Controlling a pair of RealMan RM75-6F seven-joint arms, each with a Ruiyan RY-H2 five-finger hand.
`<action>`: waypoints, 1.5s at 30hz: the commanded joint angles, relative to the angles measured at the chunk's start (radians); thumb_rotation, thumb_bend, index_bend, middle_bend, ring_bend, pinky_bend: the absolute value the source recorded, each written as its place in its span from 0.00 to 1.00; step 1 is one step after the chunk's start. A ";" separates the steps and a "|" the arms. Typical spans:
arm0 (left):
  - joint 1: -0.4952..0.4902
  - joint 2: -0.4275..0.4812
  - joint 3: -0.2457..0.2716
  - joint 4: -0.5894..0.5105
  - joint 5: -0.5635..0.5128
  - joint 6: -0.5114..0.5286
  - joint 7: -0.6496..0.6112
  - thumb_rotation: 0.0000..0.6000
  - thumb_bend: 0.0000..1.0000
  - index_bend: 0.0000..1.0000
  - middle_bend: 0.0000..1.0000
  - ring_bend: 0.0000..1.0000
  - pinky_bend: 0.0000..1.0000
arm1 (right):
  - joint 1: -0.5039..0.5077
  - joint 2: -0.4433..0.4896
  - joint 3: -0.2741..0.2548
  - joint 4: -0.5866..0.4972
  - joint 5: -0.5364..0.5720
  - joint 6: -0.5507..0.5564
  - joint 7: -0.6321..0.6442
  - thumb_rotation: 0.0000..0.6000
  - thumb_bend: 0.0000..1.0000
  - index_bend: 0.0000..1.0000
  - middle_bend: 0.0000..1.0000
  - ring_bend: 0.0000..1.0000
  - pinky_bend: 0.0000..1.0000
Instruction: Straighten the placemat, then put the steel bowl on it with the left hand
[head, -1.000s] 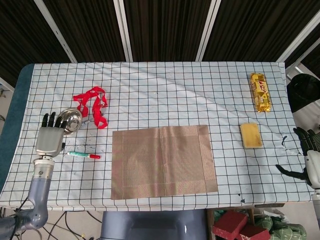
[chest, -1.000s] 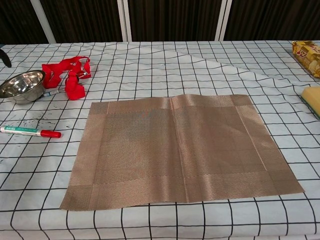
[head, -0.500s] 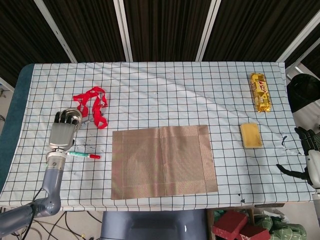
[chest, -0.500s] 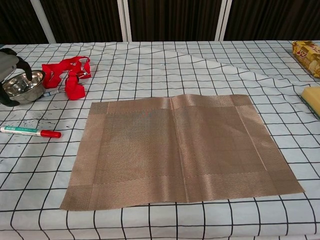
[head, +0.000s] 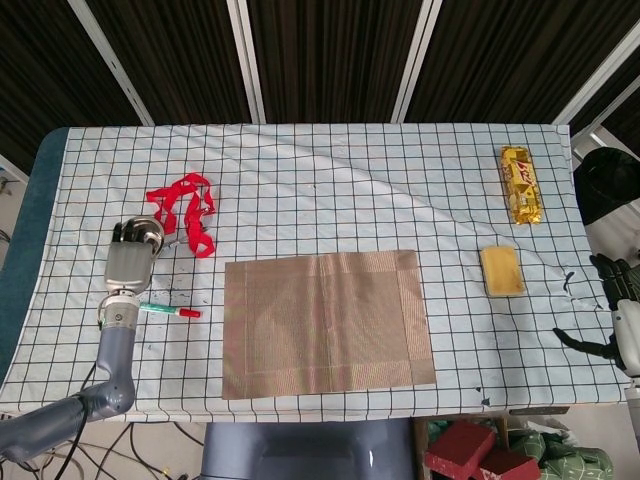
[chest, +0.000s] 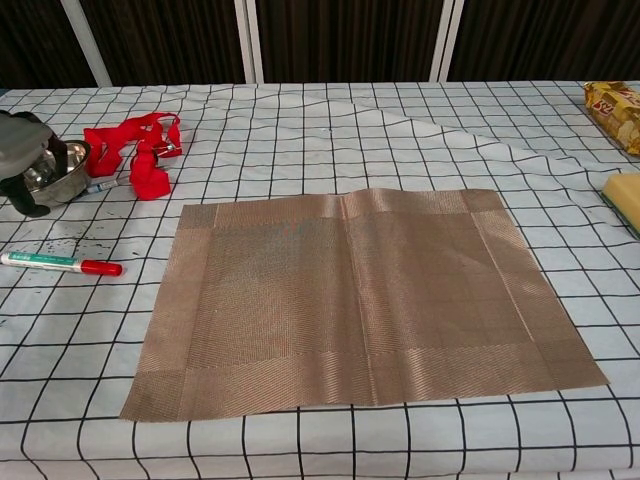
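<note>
The brown woven placemat (head: 325, 322) (chest: 360, 300) lies flat and square to the front edge, mid-table. The steel bowl (head: 150, 230) (chest: 62, 172) stands on the cloth at the far left, mostly covered by my left hand (head: 128, 262) (chest: 25, 150). In the chest view the hand's fingers reach down inside the bowl and its thumb reaches down the near side, not yet gripping it. The bowl rests on the table. My right hand (head: 615, 312) hangs off the table's right edge with fingers spread, holding nothing; the chest view does not show it.
A red strap (head: 185, 215) (chest: 140, 150) lies just right of the bowl. A green-and-red marker (head: 170, 311) (chest: 60, 264) lies in front of it. A yellow sponge (head: 502, 270) and a gold snack packet (head: 521, 185) sit at the right.
My left hand moved forward and right from beside the bowl to over it, and its fingers reached down inside it. Placemat, bowl and right hand stayed put.
</note>
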 joint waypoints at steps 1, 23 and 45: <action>-0.020 -0.028 -0.009 0.051 -0.020 -0.022 0.007 1.00 0.27 0.46 0.22 0.05 0.10 | 0.000 0.001 0.001 -0.001 0.003 -0.002 -0.001 1.00 0.08 0.01 0.00 0.00 0.14; -0.011 -0.013 0.024 0.006 0.082 0.040 -0.070 1.00 0.53 0.66 0.28 0.07 0.12 | 0.002 0.008 0.002 -0.012 0.011 -0.017 0.014 1.00 0.08 0.02 0.00 0.00 0.14; -0.103 -0.021 0.095 -0.457 0.322 0.085 0.065 1.00 0.53 0.67 0.28 0.07 0.12 | 0.003 0.015 0.005 -0.015 0.013 -0.026 0.044 1.00 0.08 0.02 0.00 0.00 0.14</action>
